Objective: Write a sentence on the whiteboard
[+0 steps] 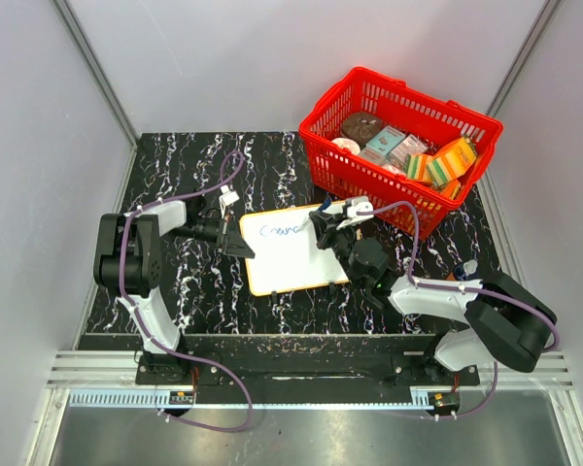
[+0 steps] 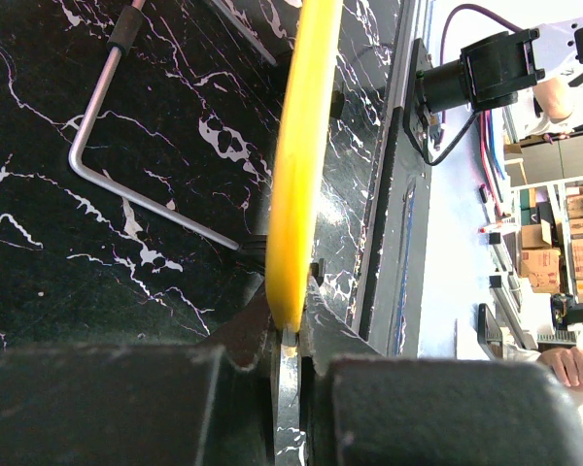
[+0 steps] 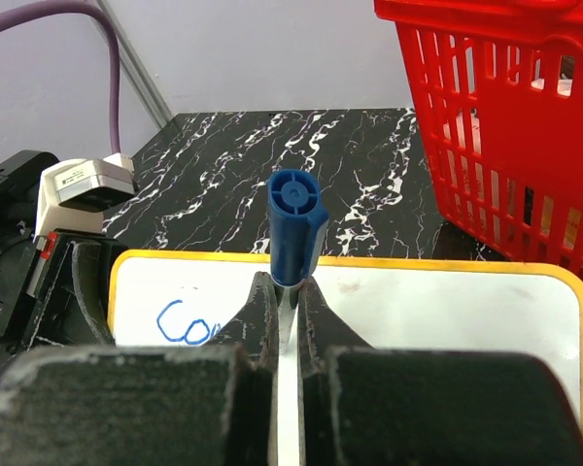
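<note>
From above: clamps the left rim of the whiteboard (image 1: 291,260) with the left gripper (image 1: 241,241), board propped at a slant mid-table on the black marbled table (image 1: 175,165). Sets the right gripper (image 1: 323,221) over the board's upper right corner, beside the sentence (image 1: 280,230), a few blue letters. Red basket (image 1: 379,184) just beyond.

Left wrist: pinches the yellow rim between both fingers, barely parted. Bent metal rod (image 2: 126,194) on the table nearby.

Right wrist: squeezes a blue marker (image 3: 296,228) upright, jaws nearly together, above the white board; "Co" legible at left.
</note>
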Robot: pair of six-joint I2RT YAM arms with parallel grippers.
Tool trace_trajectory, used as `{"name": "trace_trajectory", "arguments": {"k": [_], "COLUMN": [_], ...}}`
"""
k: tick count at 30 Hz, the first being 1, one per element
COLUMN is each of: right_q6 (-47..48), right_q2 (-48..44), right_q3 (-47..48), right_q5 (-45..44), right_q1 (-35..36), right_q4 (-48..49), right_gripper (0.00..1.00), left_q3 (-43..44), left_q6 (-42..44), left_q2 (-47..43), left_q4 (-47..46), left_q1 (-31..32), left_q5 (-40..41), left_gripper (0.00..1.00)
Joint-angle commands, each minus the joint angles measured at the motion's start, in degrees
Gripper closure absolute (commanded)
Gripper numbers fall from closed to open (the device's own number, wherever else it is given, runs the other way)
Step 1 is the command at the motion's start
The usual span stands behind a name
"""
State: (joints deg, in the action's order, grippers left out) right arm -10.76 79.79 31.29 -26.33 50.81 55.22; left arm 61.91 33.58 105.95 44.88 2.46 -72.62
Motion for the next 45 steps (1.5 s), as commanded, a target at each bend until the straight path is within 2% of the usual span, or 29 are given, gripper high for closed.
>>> {"name": "trace_trajectory", "arguments": {"k": [1,5,18,45], "right_q6": [1.97,2.24,1.62,0.66], "right_q2": [0.46,1.07,0.46,-2.18], "right_q3": [2.11,1.84,1.50,-2.11], "right_q5": [-3.82,-3.47,-0.83,-1.53], "right_q1": [-0.62,-0.62,-0.71,-0.71], "right_q4": [1.99,4.45,1.56,0.23], "right_gripper": [1.00,1.00,1.00,1.00], "left_q3": [0.76,0.67,0.76,0.76], "left_q6": [2.45,2.54,2.45,2.36], "left_q2": [1.01,0.84,0.92,1.19], "left_q4": [-0.32,-0.32,-0.32,-0.32], "left_q1": [0.71,0.71,0.71,0.71], "left_q5": [7.40,7.40,7.40,7.49], "left_gripper": [1.00,1.00,1.00,1.00]}}
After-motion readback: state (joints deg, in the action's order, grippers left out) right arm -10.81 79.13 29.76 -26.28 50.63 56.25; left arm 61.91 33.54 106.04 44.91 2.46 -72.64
